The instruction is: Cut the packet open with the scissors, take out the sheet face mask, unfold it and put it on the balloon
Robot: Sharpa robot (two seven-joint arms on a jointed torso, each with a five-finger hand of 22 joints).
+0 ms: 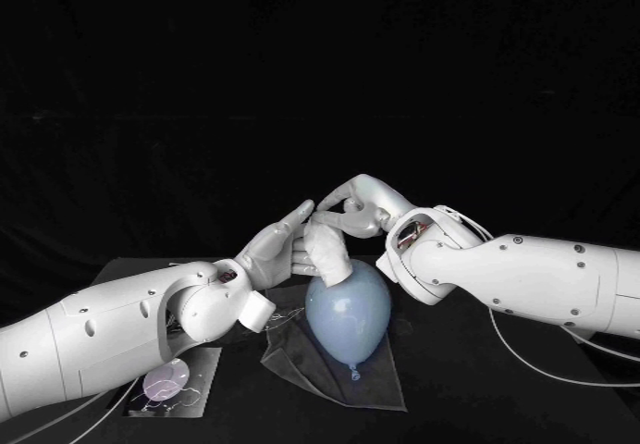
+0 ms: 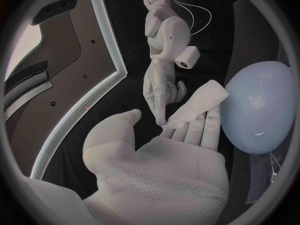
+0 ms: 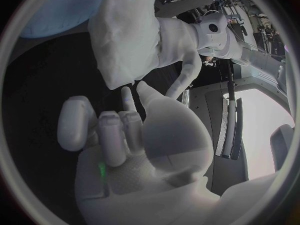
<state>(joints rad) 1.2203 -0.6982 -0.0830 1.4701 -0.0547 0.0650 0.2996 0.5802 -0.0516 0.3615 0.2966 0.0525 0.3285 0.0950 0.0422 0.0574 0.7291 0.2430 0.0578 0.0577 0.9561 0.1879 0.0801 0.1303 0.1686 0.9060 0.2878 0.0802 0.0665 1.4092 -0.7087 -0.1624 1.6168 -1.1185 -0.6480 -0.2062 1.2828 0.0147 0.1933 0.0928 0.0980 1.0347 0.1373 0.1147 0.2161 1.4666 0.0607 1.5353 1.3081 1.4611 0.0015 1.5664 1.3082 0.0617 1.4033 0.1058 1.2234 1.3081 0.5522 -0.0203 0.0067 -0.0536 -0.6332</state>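
Note:
A pale blue balloon (image 1: 350, 314) (image 2: 259, 110) (image 3: 53, 10) lies on the black table with its knot toward me. Just above its far end hangs the white sheet mask (image 1: 326, 256) (image 2: 197, 105) (image 3: 125, 40), still folded into a thick strip. My left hand (image 1: 277, 248) (image 2: 169, 170) lies flat against the mask, fingers straight and thumb apart, so the mask rests along its fingers. My right hand (image 1: 355, 208) (image 2: 161, 87) (image 3: 125, 150) reaches in from the other side and pinches the mask's upper end with its fingertips.
A dark glossy sheet (image 1: 334, 370) (image 2: 259, 182) lies under the balloon. At the table's near left, beside my left arm, sits a flat dark packet with a pale purple circle and thin pale lines. The sheet's near edge runs close below the balloon's knot.

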